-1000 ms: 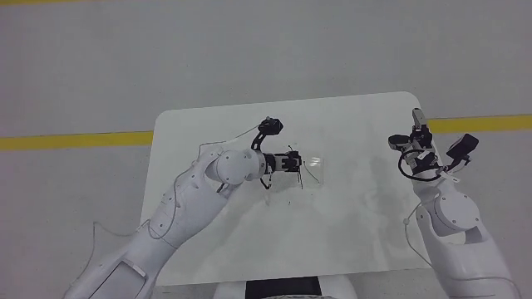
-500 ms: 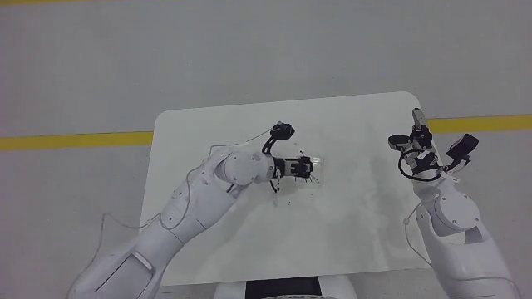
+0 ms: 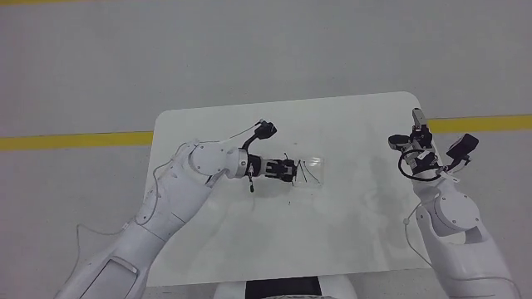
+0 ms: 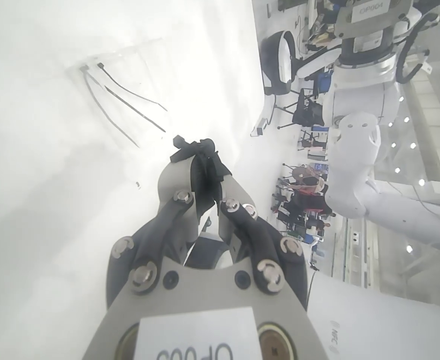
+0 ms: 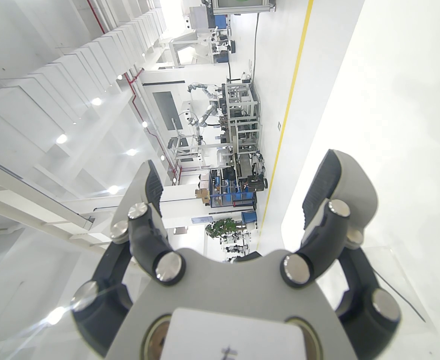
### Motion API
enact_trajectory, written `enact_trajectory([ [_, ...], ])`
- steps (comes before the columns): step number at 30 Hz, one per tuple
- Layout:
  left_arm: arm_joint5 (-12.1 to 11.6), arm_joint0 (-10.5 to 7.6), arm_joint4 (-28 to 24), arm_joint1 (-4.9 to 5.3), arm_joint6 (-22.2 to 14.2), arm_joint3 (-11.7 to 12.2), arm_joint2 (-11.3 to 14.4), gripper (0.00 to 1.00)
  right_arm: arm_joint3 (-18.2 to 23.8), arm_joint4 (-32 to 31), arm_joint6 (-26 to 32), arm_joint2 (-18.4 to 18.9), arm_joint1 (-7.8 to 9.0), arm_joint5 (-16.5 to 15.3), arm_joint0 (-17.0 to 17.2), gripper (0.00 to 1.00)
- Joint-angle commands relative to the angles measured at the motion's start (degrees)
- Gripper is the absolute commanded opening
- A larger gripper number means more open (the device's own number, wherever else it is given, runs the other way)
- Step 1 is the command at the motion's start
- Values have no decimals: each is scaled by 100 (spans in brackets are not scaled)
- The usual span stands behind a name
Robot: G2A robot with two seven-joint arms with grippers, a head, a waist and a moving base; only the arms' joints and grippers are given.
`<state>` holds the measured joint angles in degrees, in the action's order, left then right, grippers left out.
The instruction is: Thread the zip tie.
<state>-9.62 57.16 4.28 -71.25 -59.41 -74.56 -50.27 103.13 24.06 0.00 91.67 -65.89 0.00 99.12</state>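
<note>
Top view has the left gripper (image 3: 288,170) low over the middle of the table (image 3: 357,224), its tip just beside a clear sleeve (image 3: 317,163) that lies flat on the surface. From the left wrist view, that gripper (image 4: 199,177) is pinched narrow on a black zip tie (image 4: 180,151), which is bunched between the fingers (image 4: 169,177) with its square head poking out past the tips. Three loose ties (image 4: 124,104) lie side by side on the sleeve (image 4: 145,50), apart from the held one, heads together and tails fanning toward the gripper. The right gripper (image 3: 418,123) hangs at the table's right edge, well apart from the sleeve; in the right wrist view it (image 5: 242,170) is spread wide with nothing between its pads (image 5: 319,185).
</note>
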Motion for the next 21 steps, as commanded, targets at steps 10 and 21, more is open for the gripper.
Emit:
enact_trajectory([
  [10, -799, -165, -784, 203, -1505, 495, -380, 0, 0, 0, 0, 0, 0, 0, 0, 100],
  [21, -986, -249, -1969, 812, -2023, 22, 243, 0, 0, 0, 0, 0, 0, 0, 0, 100],
])
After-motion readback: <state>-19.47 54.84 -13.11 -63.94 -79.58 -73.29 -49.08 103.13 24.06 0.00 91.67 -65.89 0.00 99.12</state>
